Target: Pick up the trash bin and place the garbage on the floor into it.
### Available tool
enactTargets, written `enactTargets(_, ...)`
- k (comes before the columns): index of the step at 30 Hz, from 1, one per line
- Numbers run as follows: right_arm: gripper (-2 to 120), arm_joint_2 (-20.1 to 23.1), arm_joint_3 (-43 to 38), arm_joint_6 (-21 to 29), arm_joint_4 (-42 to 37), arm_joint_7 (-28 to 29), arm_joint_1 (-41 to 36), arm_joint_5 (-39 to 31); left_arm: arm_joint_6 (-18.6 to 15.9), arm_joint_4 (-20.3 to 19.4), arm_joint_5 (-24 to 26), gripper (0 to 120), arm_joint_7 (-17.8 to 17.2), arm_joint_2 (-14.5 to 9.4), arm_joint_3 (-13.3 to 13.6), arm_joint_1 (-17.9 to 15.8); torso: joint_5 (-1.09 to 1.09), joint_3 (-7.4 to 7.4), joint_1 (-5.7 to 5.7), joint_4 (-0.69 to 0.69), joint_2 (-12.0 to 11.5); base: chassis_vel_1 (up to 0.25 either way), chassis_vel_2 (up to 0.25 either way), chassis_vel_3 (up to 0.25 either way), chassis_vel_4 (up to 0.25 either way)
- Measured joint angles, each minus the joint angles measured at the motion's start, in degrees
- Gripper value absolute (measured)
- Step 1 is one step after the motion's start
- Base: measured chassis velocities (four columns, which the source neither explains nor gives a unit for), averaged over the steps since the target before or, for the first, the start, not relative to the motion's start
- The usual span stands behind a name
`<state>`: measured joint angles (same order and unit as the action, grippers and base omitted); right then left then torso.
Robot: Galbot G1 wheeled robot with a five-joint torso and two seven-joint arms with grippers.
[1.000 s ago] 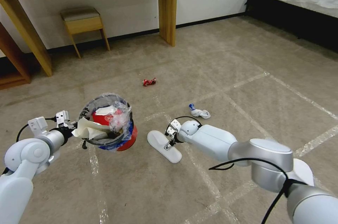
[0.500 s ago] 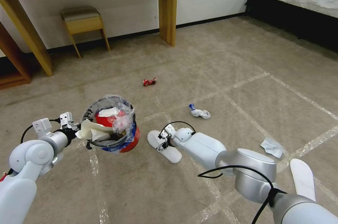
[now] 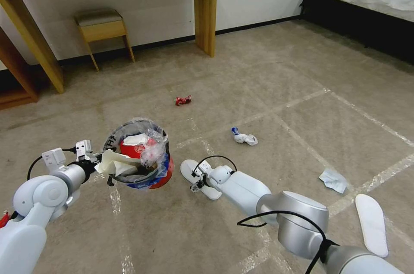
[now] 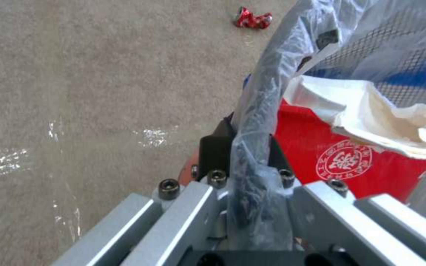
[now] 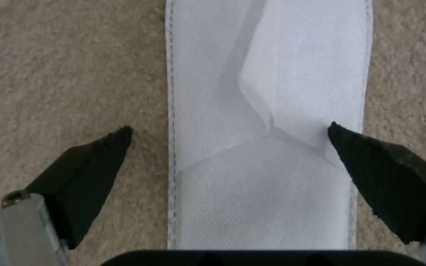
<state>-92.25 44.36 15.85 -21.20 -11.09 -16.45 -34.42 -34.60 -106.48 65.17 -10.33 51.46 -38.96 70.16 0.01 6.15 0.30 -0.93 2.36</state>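
Over the carpet, my left claw (image 3: 100,163) grips the litter-filled bin (image 3: 139,157); right claw (image 5: 227,147) straddles a slipper (image 5: 267,129), spread wide.

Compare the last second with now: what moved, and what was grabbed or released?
The right gripper came down over the white slipper sole, open astride it, nothing grabbed. The left gripper, still clamped on the trash bin rim, lowered it slightly. Floor litter stayed put.

Full lifted bin (image 3: 138,157) — floor-strewn litter (image 3: 244,138)
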Motion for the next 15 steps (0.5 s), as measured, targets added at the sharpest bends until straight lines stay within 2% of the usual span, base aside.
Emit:
enactTargets(9, 95, -0.06, -1.51, -0.07, -0.48, 2.49, -1.43, 1.62, 0.23, -1.82, -0.43, 1, 0.32, 0.25, -1.35, 2.62, -0.01, -0.03, -0.02, -0.03, 0.04, 0.000, 0.000, 0.000, 0.000)
enactTargets(13, 87, 0.17, -1.65, 1.11, -2.36, 3.83, -1.57, 1.51, 0.31, -2.36, -0.48, 1, 0.34, 0.29, -1.54, 3.09, -0.02, -0.01, -0.02, -0.03, 0.04, 0.000, 0.000, 0.000, 0.000)
enactTargets(15, 81, 1.07, -1.15, 1.75, -4.01, 4.52, -1.60, 0.77, 0.37, -2.76, -0.48, 1, 0.34, 0.38, -1.55, 3.20, 0.01, 0.01, -0.02, 0.02, 0.02, 0.000, 0.000, 0.000, 0.000)
